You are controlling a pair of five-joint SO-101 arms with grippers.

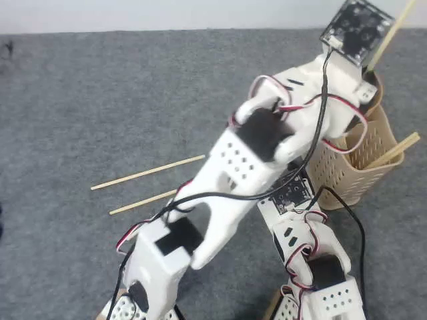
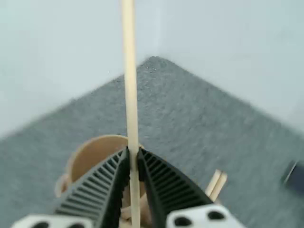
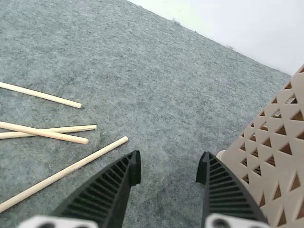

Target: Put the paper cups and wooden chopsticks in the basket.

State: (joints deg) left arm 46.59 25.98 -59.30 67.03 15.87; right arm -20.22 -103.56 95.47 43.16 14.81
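Though slender, a straight, pale chopstick

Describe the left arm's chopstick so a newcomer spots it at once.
Find the tan basket on the right of the high view. Above its rim, the left tool is shut on one chopstick. It alone sticks up in the air; two other chopsticks lean in the basket, and loose chopsticks lie flat on the mat.
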